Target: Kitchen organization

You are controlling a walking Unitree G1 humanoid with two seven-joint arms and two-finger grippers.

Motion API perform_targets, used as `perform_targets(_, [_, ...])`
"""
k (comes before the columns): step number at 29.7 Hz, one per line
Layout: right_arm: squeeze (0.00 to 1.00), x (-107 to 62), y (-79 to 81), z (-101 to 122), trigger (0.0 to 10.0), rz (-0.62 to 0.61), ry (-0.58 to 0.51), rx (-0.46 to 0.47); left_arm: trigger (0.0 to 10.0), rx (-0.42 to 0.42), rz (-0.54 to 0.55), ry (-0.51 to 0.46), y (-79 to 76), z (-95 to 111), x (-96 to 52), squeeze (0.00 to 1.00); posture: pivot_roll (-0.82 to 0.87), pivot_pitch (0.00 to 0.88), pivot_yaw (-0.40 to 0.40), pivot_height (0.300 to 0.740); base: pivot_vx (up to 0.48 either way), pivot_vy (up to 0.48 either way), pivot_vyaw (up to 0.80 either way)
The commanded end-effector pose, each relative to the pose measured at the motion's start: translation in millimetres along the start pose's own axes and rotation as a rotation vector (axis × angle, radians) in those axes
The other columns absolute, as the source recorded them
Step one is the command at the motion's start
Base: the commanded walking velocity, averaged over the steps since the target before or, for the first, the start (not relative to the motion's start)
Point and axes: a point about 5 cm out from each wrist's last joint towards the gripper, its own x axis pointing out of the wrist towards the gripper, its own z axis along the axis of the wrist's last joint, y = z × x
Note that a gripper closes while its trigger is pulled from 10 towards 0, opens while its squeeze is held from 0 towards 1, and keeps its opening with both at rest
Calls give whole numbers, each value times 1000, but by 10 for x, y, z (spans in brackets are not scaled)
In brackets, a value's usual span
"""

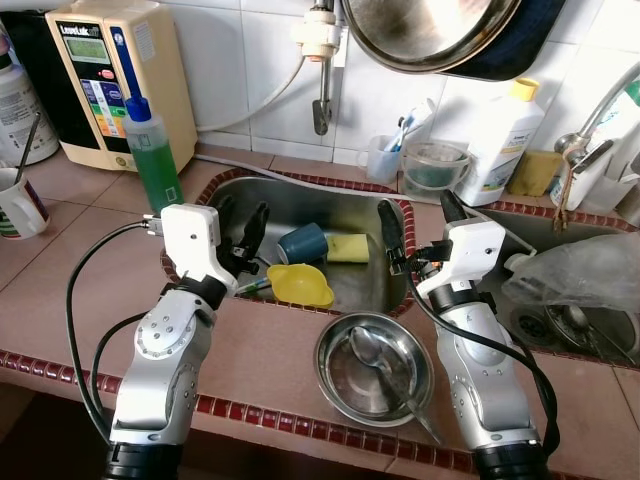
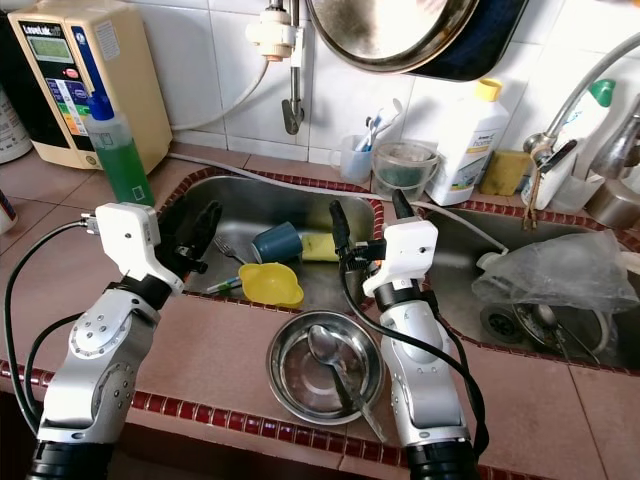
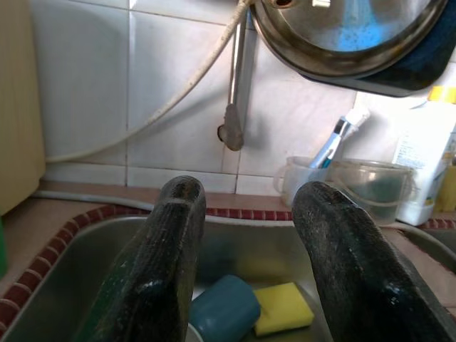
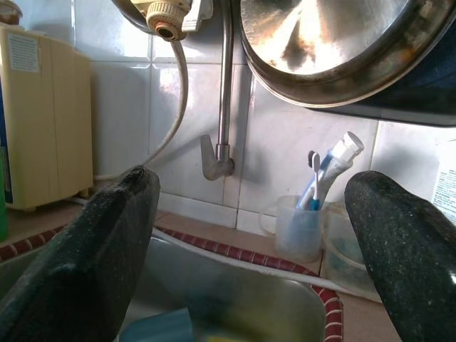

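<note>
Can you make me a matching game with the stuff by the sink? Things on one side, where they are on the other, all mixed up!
Things:
1. spoon
2. blue cup
3. toothbrush
4. green bottle

Places:
A. lying on its side in the sink, beside the yellow sponge
B. standing in a clear cup by the tiled wall
C. on the counter, in front of the beige machine
D. in the steel bowl on the counter

Right pairs: 1-D, 2-A, 3-B, 4-C
</note>
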Motion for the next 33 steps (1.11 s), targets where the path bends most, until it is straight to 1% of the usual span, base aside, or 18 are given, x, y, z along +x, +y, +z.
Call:
perform_targets(1, [0, 3, -20, 45, 10000, -5, -10, -7, 10000, 9, -5, -7, -17, 40, 8, 0, -13, 7, -12, 740, 0, 0, 0])
perform_targets(18, [0, -4, -10, 32, 10000, -3, -1, -5, 10000, 10, -7, 2, -33, 35, 14, 0, -13, 10, -11, 740, 0, 0, 0])
perform_targets(33, [0, -6, -9, 25, 10000, -6, 0, -4, 10000, 17, -12, 11, -46, 18, 41, 0, -16, 4, -10, 740, -247, 0, 0])
